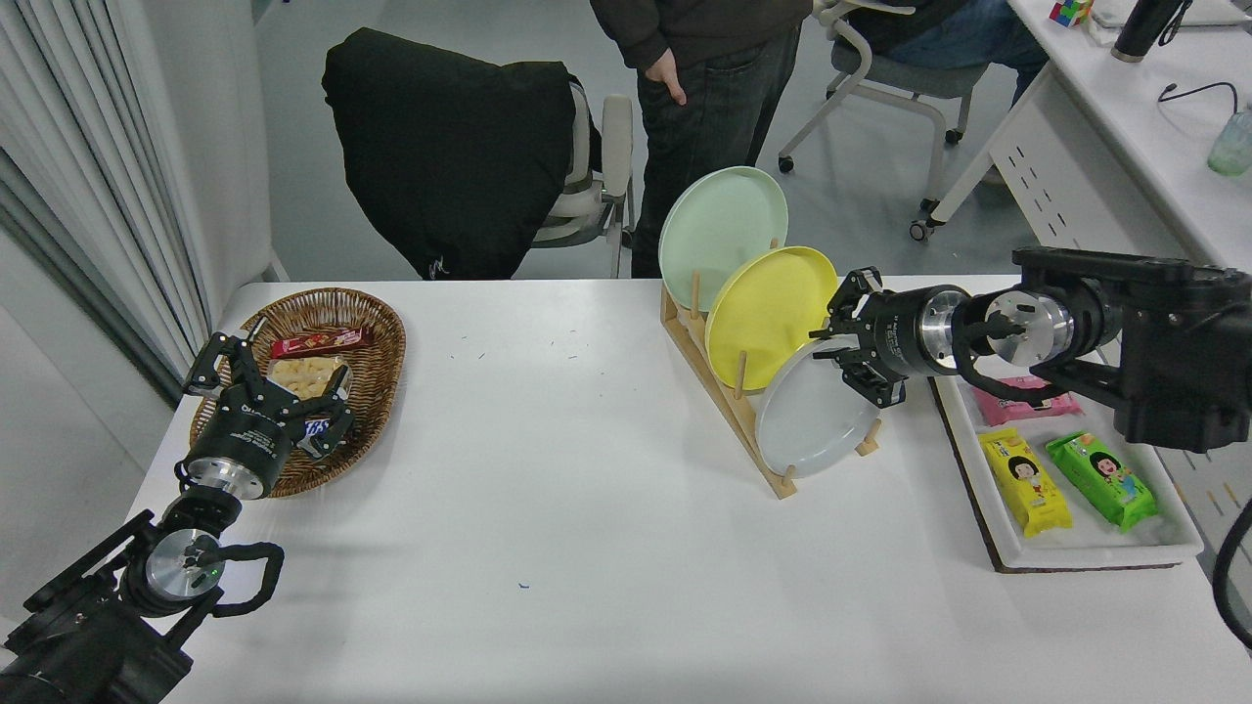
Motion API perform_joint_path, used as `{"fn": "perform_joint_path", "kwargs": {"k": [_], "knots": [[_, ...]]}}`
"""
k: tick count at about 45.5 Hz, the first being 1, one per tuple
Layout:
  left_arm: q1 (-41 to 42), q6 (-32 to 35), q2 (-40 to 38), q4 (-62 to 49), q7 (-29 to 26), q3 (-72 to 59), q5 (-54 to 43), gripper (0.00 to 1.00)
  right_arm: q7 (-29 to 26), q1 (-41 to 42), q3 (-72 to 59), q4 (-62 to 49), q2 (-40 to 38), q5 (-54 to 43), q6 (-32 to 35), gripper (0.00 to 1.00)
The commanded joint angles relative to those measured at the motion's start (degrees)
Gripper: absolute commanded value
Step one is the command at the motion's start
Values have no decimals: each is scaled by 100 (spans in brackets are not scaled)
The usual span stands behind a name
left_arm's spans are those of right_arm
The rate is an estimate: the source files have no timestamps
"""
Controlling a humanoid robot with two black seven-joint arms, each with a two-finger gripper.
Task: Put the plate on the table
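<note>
I have the table (587, 508) spread wide in front of me, with a wooden rack (729, 396) standing toward its two o'clock. Three plates lean in the rack in a row; the nearest of them is the plate (812, 416) I want, pale gray, standing on edge and tilted back, its face turned toward five o'clock. My right arm comes in from three o'clock and lies almost level, so it is by far the nearer one. The right gripper (839, 354) sits at the plate's upper rim, at about one o'clock on the disc, with its jaws closed to a narrow gap across that edge; I judge they are pinching the rim. The lift should run up and out of the slot, clear of the yellow plate (768, 313) just behind. My left gripper (264, 376) is parked at nine o'clock over the wicker basket (377, 342), jaws spread.
</note>
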Motion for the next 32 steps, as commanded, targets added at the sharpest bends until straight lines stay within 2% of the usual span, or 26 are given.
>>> {"fn": "perform_joint_path", "kwargs": {"k": [1,17,32], "knots": [[0,-7,0,-2,0,0,0,98,-90,22,23,-5,0,9,0,17],[0,-6,0,-2,0,0,0,98,-90,22,84,-5,0,9,-9,16],[0,-6,0,7,0,0,0,98,-142,23,93,-5,0,9,0,9]]}}
